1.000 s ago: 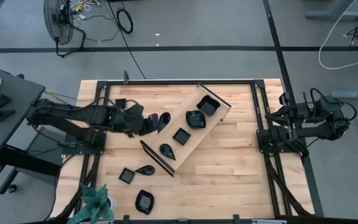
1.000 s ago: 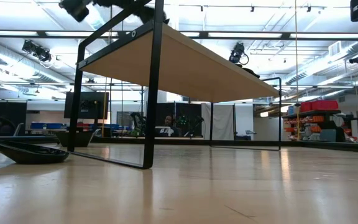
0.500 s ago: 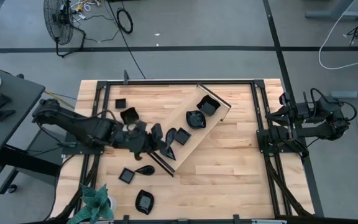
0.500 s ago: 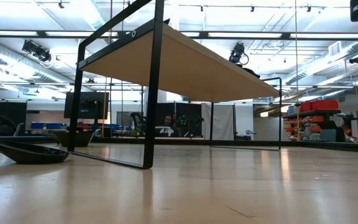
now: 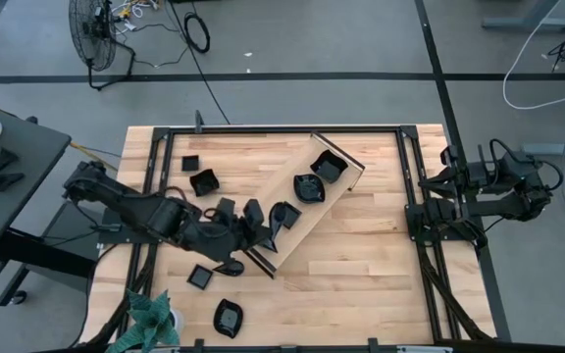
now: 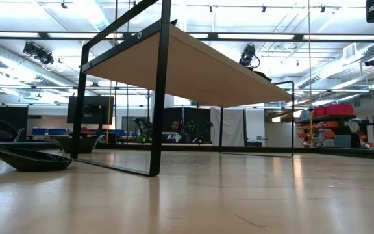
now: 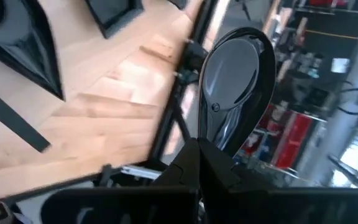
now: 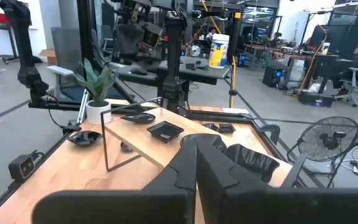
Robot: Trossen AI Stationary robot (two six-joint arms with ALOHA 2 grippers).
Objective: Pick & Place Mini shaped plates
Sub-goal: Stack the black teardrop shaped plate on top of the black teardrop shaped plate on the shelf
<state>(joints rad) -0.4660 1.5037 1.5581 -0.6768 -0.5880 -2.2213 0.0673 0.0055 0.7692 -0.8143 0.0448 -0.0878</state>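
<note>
**Teardrop plate pinched over the low end of the tray**

The long light-wood tray lies diagonally across the table, raised on a black frame. In it, from the far end downward, sit a square plate, a leaf-shaped plate and two more dark plates close to the left gripper.

The left gripper hangs at the tray's lower end, its fingers pressed tight on the narrow stem of a glossy teardrop plate, which stands up from the fingertips in the left wrist view. From above, that plate blends into the dark gripper and cannot be picked out cleanly.

Loose plates rest on the bare wood: two square ones far from the camera side, another square one, a small one just beside the gripper, and a wavy-rimmed plate near a potted plant.

The right gripper waits off the table's right edge, fingers closed together on nothing.

The low view shows only the tray's underside and two plates; no gripper appears there.
</note>
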